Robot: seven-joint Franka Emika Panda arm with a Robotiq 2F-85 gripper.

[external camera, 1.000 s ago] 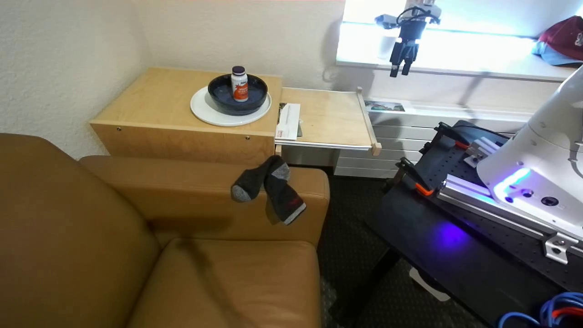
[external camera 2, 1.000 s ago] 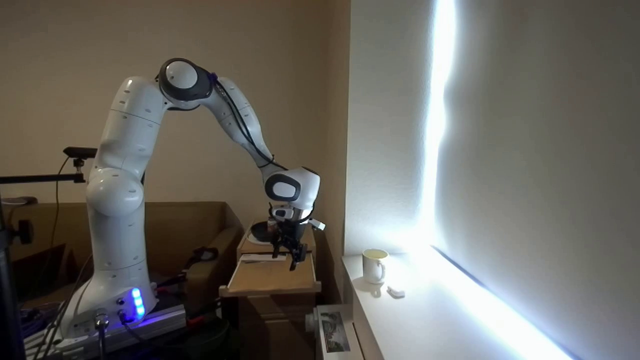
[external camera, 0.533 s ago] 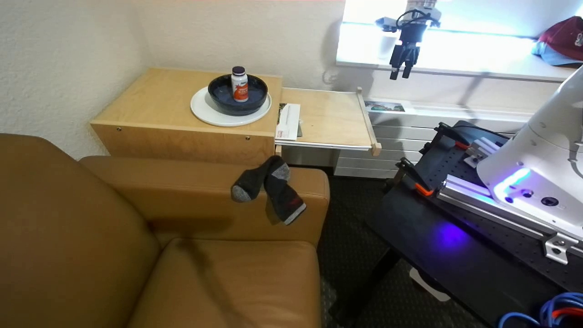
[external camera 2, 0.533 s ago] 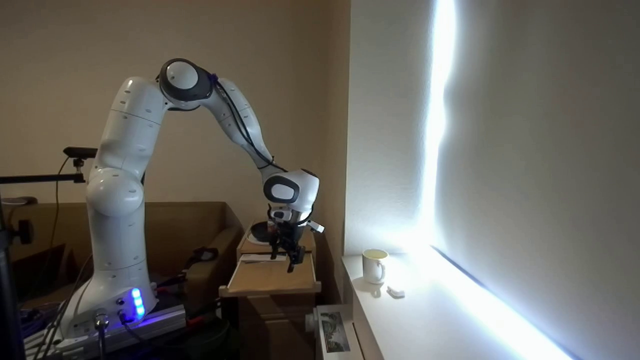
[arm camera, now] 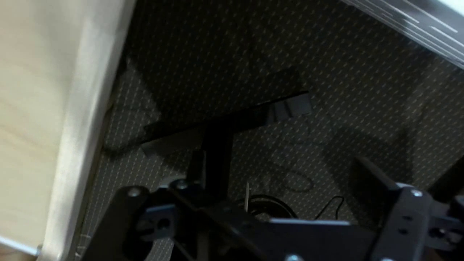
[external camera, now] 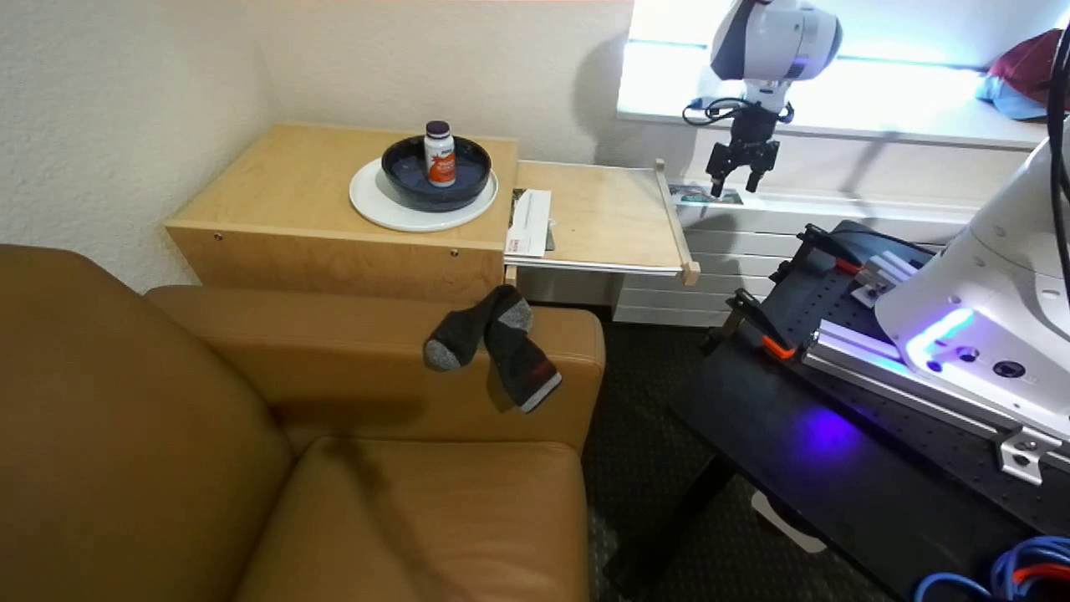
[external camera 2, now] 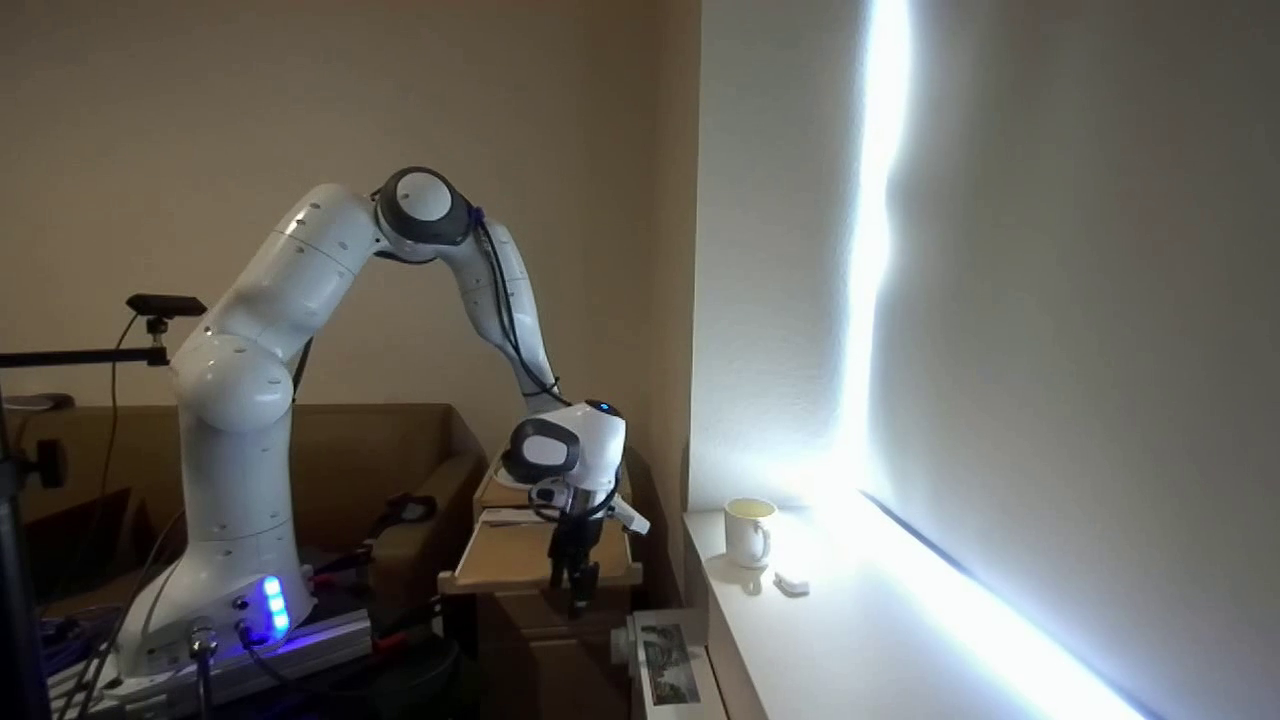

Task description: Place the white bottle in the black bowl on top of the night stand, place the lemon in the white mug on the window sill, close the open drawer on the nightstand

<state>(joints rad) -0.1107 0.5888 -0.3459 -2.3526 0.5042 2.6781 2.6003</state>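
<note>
Upper-middle frame: white bottle [external camera: 440, 159] sat in black bowl [external camera: 430, 199], looked done | lemon unseen, step unclear | drawer [external camera: 603, 209] jutted out, closing due | gripper [external camera: 736, 186] spread wide, empty

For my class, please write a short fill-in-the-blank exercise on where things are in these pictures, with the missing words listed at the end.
1. The black bowl on the night stand holds the ____.
2. Beneath that bowl lies a flat, round white ____.
3. The white mug stands on the ____.
4. The night stand's drawer is not closed; it is ____.

Missing words: white bottle; plate; window sill; open.
</note>
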